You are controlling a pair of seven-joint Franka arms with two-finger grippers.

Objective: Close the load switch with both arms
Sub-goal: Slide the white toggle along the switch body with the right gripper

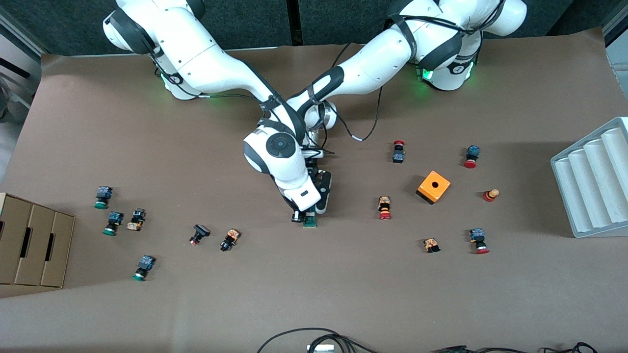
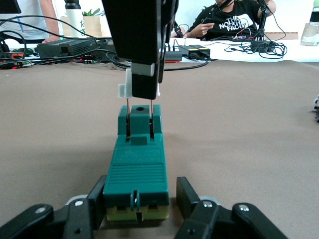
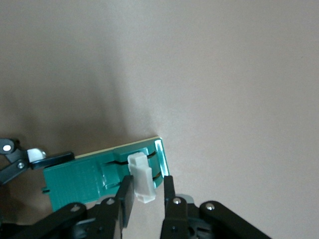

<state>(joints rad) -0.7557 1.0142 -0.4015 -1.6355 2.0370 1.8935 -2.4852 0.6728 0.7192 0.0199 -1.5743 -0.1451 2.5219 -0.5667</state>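
Load switch (image 2: 135,172) between both end effectors

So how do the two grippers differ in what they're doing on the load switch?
The left gripper is part open around the load switch's green body low on the table, its fingers along the body's sides. The right gripper comes from above and pinches the white sliding piece, raised above the switch's end nearer the front camera. Only the right one is shut on a part of the switch, mid-table.
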